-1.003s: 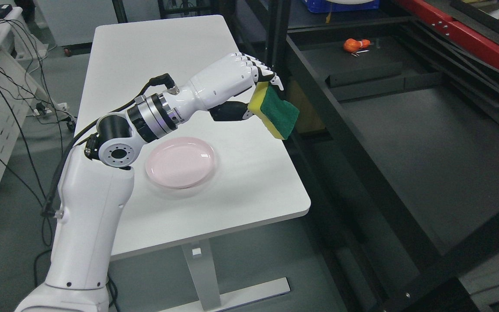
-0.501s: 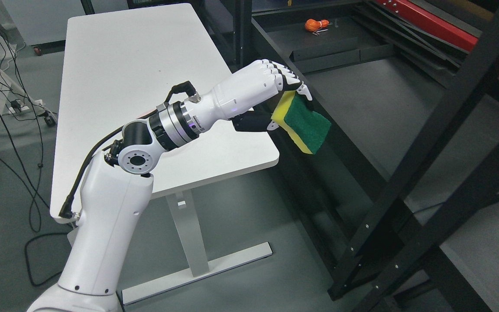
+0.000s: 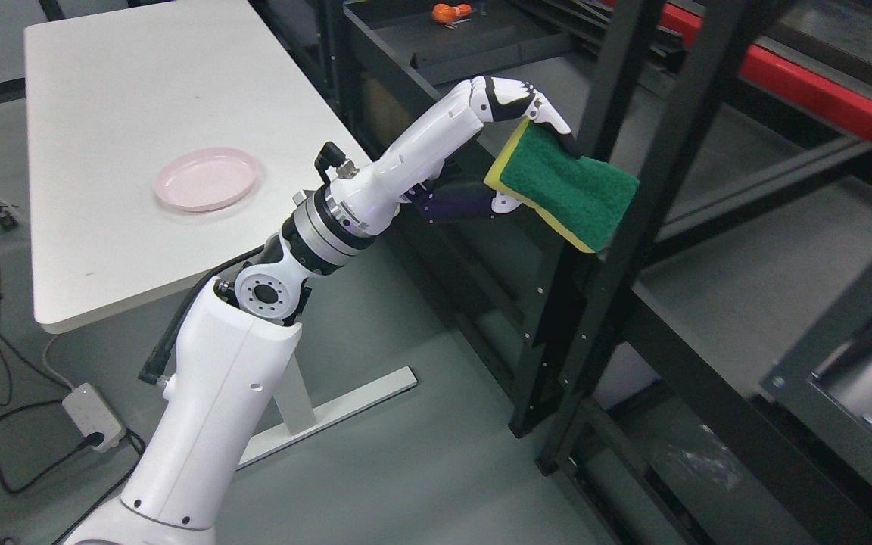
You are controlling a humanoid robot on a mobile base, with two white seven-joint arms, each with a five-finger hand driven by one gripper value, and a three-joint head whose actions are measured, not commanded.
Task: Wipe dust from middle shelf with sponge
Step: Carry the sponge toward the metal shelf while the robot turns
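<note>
My left hand is shut on a sponge, yellow with a green scouring face turned up towards the camera. The hand holds it in the air in front of the black metal rack, beside a slanted black upright post. The sponge's right end reaches that post; whether it touches I cannot tell. The grey shelf surface lies to the right and below the sponge. The right arm does not show.
A white table stands at the left with a pink plate on it. An orange object lies on a far rack shelf. A red beam runs at the upper right. Cables and a power strip lie on the floor.
The camera has shifted, so the whole scene slid left. My left arm has stretched further towards the rack, and the sponge is now tilted flatter, close to the upright post.
</note>
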